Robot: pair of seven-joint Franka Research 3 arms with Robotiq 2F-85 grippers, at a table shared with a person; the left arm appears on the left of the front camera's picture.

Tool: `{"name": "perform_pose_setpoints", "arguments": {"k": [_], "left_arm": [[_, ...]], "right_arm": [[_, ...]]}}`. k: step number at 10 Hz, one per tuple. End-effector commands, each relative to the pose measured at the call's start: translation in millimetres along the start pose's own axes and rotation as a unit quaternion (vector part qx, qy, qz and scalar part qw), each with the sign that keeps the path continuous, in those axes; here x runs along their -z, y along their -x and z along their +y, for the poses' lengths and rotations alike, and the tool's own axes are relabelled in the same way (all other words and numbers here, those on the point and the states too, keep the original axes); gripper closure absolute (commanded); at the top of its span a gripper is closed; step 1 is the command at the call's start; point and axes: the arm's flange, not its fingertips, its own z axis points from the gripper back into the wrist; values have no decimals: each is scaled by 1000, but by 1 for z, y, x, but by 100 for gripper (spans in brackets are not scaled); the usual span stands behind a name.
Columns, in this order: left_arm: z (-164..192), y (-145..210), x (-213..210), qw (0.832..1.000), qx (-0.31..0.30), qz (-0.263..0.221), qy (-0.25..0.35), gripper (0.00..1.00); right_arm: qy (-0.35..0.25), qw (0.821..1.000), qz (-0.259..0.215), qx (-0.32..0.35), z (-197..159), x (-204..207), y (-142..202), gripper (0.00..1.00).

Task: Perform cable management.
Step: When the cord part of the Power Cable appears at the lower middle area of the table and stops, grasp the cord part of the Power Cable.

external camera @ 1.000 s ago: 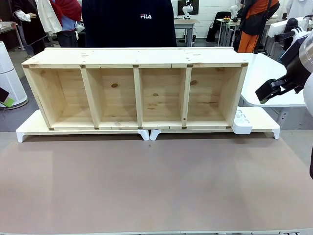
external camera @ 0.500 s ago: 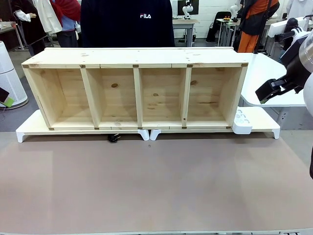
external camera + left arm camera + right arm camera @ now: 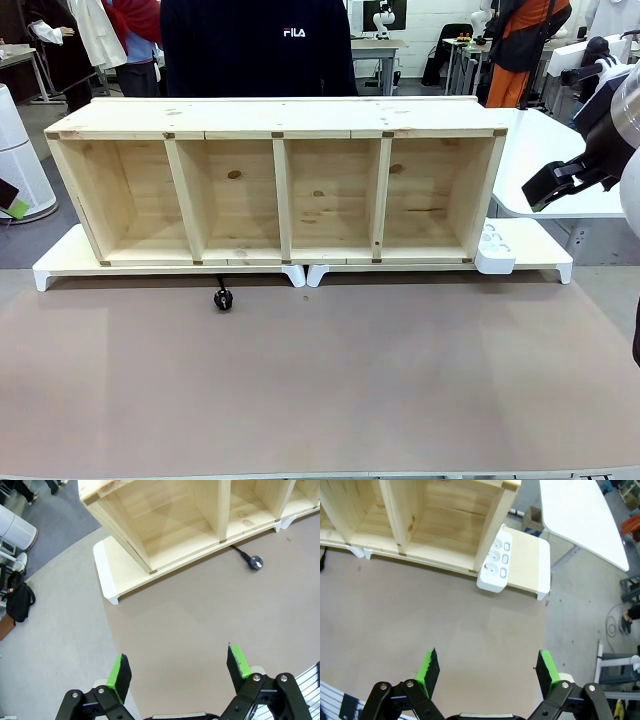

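Note:
The cable's round black plug lies on the brown table just in front of the wooden shelf, below its second compartment from the left. A short stretch of thin black cable runs from the plug back under the shelf, and the rest is hidden. In the left wrist view the plug lies far ahead at the upper right. My left gripper hangs open high over the table's left part, holding nothing. My right gripper is open too, high over the table's right part.
The shelf rests on two white risers. A white multi-socket block sits on the right riser beside the shelf's end. A person in a dark sweater stands behind the shelf. A white side table is at the right.
The plug has come out from under the shelf and slid toward the near side onto the brown table. Both grippers have stayed put.

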Motion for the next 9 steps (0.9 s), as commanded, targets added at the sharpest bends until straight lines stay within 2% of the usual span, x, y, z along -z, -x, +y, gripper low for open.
{"name": "perform_pose_setpoints", "arguments": {"k": [1, 9], "left_arm": [[0, 0, 0, 1000, -8, -3, -1, 0], [0, 0, 0, 1000, -8, -3, -1, 0]], "right_arm": [[1, 1000, 0, 0, 0, 0, 0, 0], [1, 1000, 0, 0, 0, 0, 0, 0]]}}
